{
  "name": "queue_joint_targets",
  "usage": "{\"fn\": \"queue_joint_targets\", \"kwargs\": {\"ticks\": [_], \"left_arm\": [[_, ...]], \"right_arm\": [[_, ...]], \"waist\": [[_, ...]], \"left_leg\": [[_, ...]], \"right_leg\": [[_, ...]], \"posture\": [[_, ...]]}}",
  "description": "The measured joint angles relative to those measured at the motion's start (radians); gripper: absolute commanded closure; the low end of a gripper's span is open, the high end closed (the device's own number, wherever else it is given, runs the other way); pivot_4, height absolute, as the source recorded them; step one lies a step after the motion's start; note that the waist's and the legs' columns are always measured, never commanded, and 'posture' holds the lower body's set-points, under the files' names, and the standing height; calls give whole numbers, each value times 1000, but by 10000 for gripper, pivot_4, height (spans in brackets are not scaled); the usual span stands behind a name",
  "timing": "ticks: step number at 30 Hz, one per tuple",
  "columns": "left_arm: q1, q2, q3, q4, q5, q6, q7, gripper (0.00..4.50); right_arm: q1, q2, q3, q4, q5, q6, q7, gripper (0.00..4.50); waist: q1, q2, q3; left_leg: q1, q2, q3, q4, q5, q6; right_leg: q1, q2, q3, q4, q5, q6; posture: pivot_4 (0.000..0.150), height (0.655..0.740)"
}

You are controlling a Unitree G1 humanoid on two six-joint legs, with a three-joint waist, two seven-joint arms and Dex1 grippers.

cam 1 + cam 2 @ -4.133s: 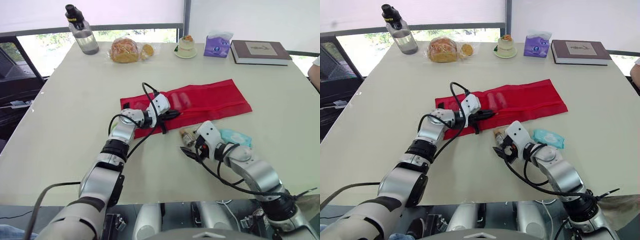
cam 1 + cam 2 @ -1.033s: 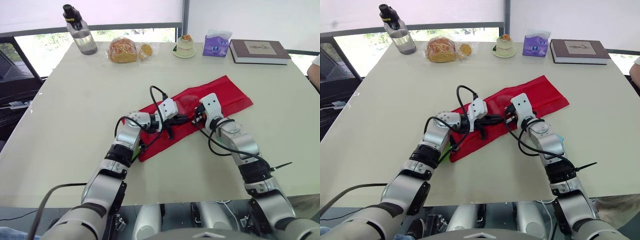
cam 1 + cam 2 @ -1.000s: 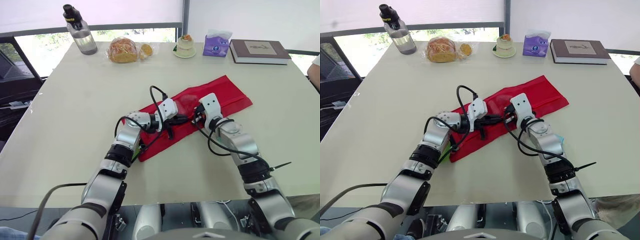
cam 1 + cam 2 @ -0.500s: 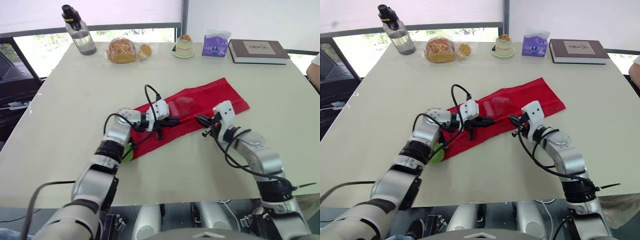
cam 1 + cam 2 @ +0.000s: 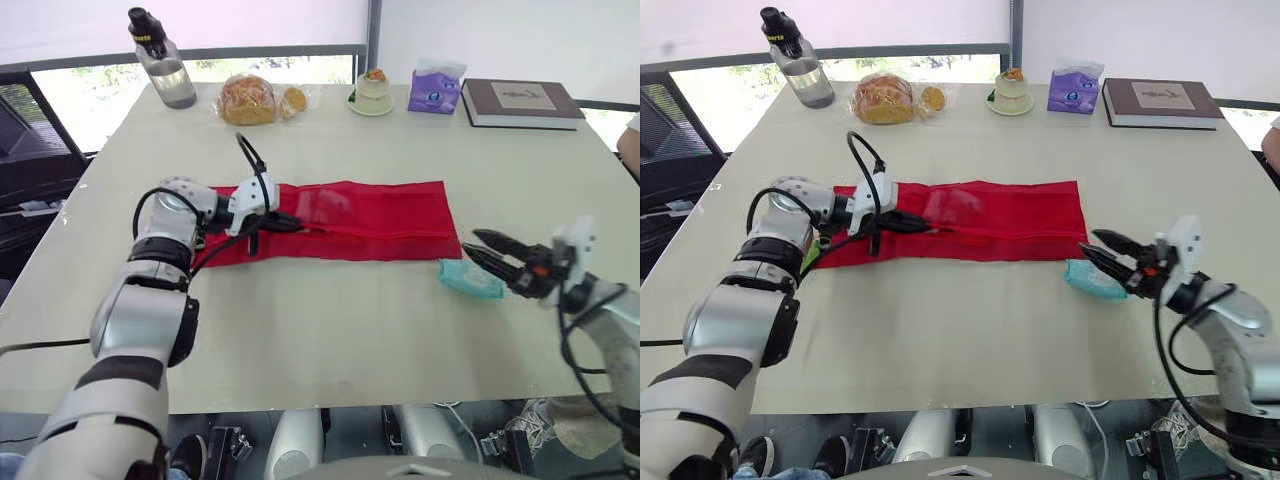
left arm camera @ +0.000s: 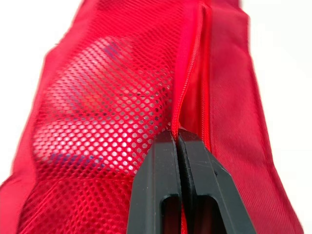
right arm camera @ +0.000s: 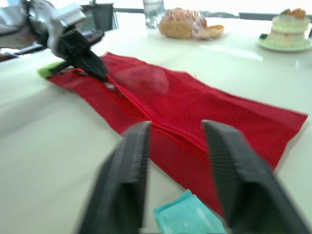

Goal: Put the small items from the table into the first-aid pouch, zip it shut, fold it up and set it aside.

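Where windows (image 5: pixel 95 100) run behind, cream table (image 5: pixel 330 325) holds pouch (image 5: pixel 385 215)

Red mesh pouch (image 5: pixel 380 215), teal packet (image 5: pixel 470 280)

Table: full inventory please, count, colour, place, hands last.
table: one, cream, under everything
first-aid pouch: one, red mesh, flat mid-table, pale items inside
packet: one, teal, by pouch's near right corner
water bottle: one, clear, black cap, far left
bagged bread: one, brown, far edge
cake: one, pale, far centre
tissue pack: one, purple, beside cake
book: one, brown, far right
left hand: black, shut on pouch's zip
right hand: black, open, near packet
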Motion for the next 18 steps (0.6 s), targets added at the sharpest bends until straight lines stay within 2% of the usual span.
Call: {"fn": "queue_joint_targets", "kwargs": {"ticks": [1,2,3,7,9,11,17,18], "left_arm": [[0,-3,0,3,3,3,-11,45000],[2,-5,0,6,5,5,-25,45000],[5,-8,0,6,5,7,-31,45000],[10,-16,2,-1,5,18,-57,45000],[11,-18,9,-4,5,20,-53,38639],[12,-20,21,-9,1,32,-54,30456],[36,-20,40,-81,-12,83,-70,193],[37,-19,40,-90,-12,90,-71,193]], "right_arm": [[8,-19,-24,-4,17,-1,13,5134],[16,-41,-50,-4,30,-2,27,2302],[21,-54,-68,-4,39,-2,34,978],[60,-107,-113,-18,82,8,69,978],[97,-150,-136,-52,103,32,92,0],[107,-176,-164,-68,130,50,94,0],[127,-193,-198,-100,175,78,62,0],[130,-193,-199,-103,177,81,58,0]], "waist": [[0,0,0],[0,0,0],[0,0,0],[0,0,0],[1,0,0],[1,0,0],[1,0,0],[1,0,0]], "left_leg": [[0,0,0,0,0,0],[0,0,0,0,0,0],[0,0,0,0,0,0],[0,0,0,0,0,0],[-1,0,0,0,0,0],[0,0,0,0,0,0],[0,0,-1,0,0,0],[0,0,-1,0,0,0]], "right_leg": [[0,0,0,0,0,0],[0,0,0,0,0,0],[0,0,0,0,0,0],[0,0,0,0,0,0],[0,0,0,0,0,0],[0,-1,0,0,0,0],[0,0,0,1,0,0],[0,0,0,1,0,0]], "posture": [[1500,7400],[1500,7400],[1500,7400],[1500,7400],[1500,7400],[1500,7400],[1500,7400],[1500,7400]]}}
